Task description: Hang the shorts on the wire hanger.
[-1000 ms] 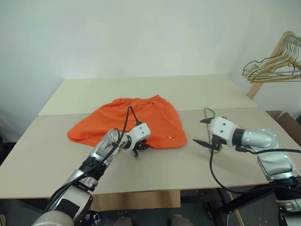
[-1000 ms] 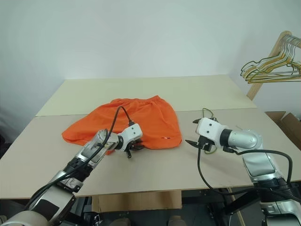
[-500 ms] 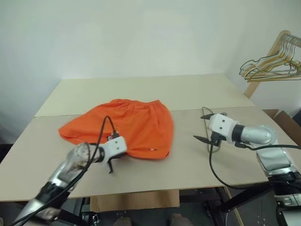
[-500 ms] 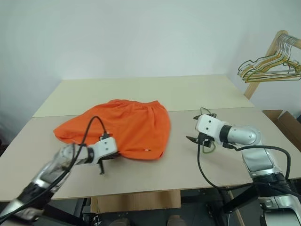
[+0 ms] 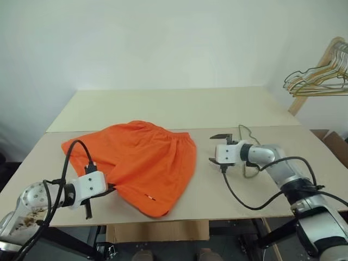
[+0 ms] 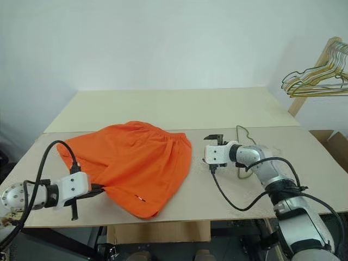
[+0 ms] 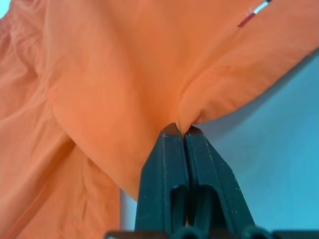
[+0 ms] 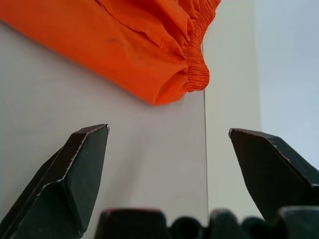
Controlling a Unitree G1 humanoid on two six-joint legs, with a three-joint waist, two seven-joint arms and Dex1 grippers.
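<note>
While the left end effector [image 5: 106, 189] pinches the shorts [image 5: 136, 163] at a fold, their elastic waistband lies at nine o'clock from the nearer, wide-spread right end effector [image 5: 218, 149].

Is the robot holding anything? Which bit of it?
Yes. The left gripper pinches the shorts by a fold at one leg's edge. The right gripper is open and holds nothing.

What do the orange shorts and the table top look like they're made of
The shorts look like thin, matte woven fabric: they crease softly, pucker where the left gripper pinches them, and the waistband is gathered. The table seems to be pale, matte board, perhaps laminate or painted wood, laid as panels with a seam between.
</note>
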